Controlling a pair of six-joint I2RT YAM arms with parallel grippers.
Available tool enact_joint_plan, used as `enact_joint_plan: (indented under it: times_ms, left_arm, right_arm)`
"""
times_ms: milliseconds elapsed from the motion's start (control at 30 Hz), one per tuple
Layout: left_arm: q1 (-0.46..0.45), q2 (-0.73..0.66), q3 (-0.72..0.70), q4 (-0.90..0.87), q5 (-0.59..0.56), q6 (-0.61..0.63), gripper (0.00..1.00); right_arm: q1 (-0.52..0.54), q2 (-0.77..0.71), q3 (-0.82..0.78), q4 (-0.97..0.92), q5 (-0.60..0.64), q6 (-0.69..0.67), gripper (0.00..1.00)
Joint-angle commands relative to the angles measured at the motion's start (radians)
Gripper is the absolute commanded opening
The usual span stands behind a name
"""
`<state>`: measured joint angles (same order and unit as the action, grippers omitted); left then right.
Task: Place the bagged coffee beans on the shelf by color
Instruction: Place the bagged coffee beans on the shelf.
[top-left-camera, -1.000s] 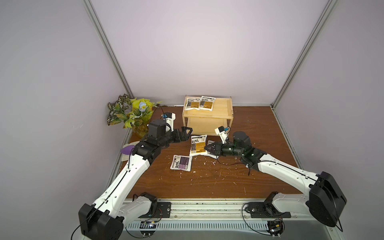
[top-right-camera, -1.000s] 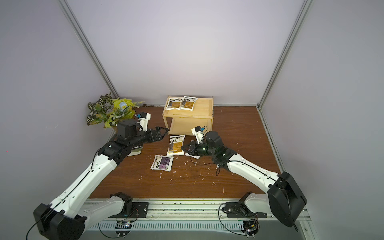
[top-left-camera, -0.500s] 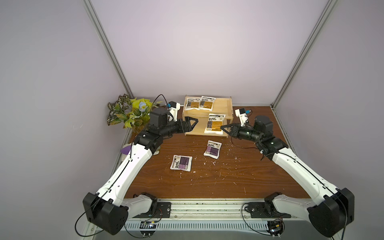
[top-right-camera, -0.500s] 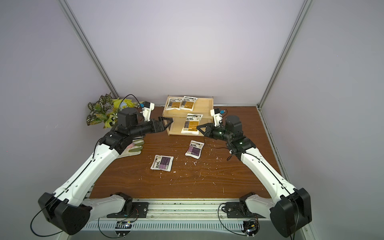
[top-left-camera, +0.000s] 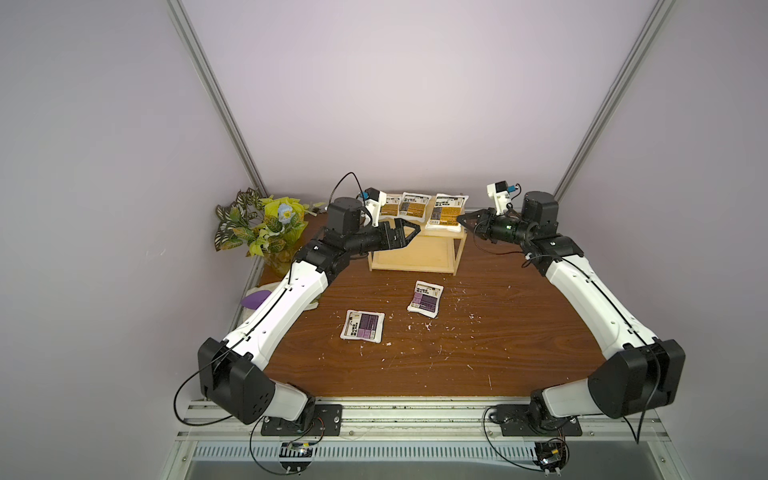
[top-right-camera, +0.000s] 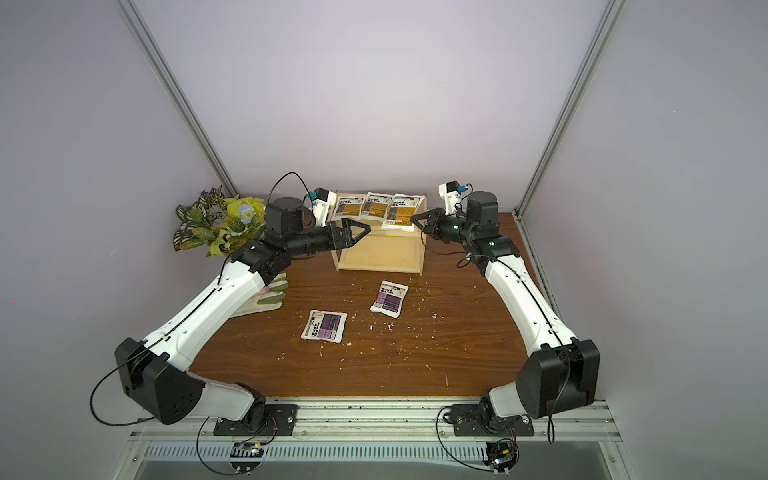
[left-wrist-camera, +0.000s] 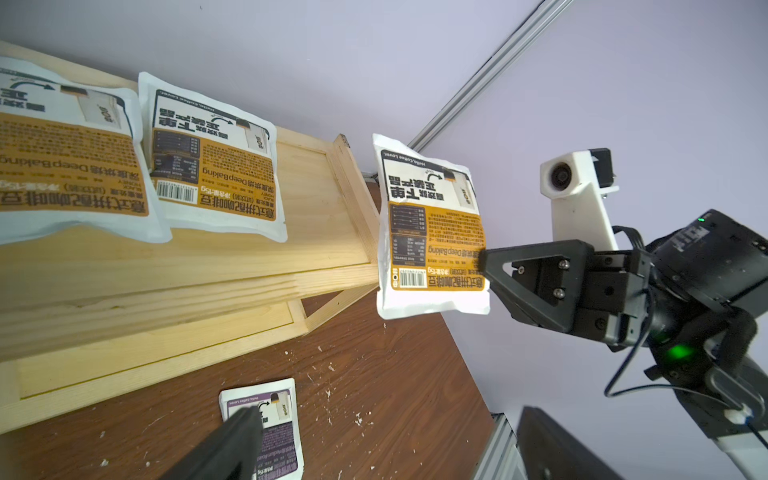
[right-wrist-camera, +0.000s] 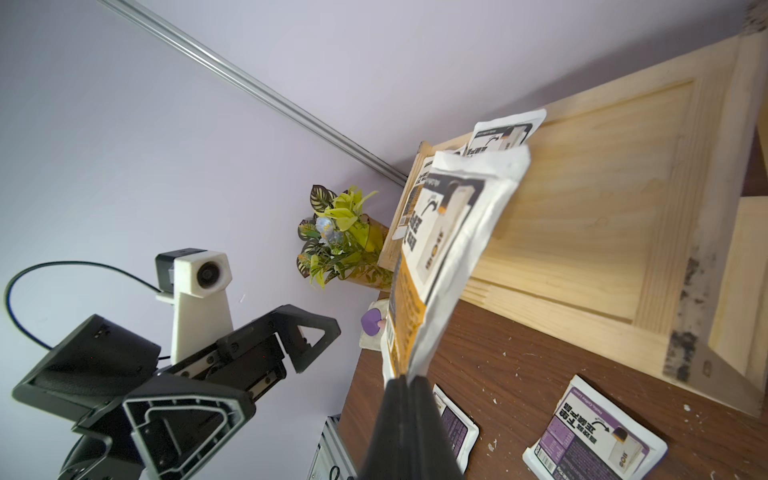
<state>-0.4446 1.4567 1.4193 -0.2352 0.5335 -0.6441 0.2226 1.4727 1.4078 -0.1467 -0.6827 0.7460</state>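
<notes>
In both top views my right gripper (top-left-camera: 460, 219) is clamped on a golden-brown pouch (top-left-camera: 446, 211). A second ago that pouch was lower, in front of the shelf; now it hangs at the right end of the shelf (top-left-camera: 415, 259), level with the top tier where two golden-brown pouches (top-left-camera: 412, 205) already lie. My left gripper (top-left-camera: 409, 235) has swung in before the shelf, jaws apart and empty. The two purple pouches (top-left-camera: 424, 298) stay on the table.

From my left wrist, the carried pouch hangs upright just off the tier's end rim, not yet resting. I judge the golden row is nearly done, with the purple pair still to shelve.

From my right wrist, my fingers (right-wrist-camera: 409, 399) pinch the pouch's side edge.

The table is dark wood grain, strewn with white flecks. The walls (top-left-camera: 395, 104) are pale lilac, and a potted plant (top-left-camera: 262, 226) sits in the corner.
</notes>
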Motion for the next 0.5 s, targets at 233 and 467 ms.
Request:
enact_joint_plan:
  times_ms: [233, 467]
  left_arm:
    - [-0.004, 0.049, 0.092, 0.02, -0.016, 0.018, 1.0]
    - [-0.005, 0.04, 0.081, 0.014, -0.026, 0.024, 1.0]
  right_arm:
    - [-0.032, 0.17, 0.263, -0.222, 0.042, -0.181, 0.0]
    - [-0.032, 0.269, 0.37, -0.308, 0.085, -0.243, 0.0]
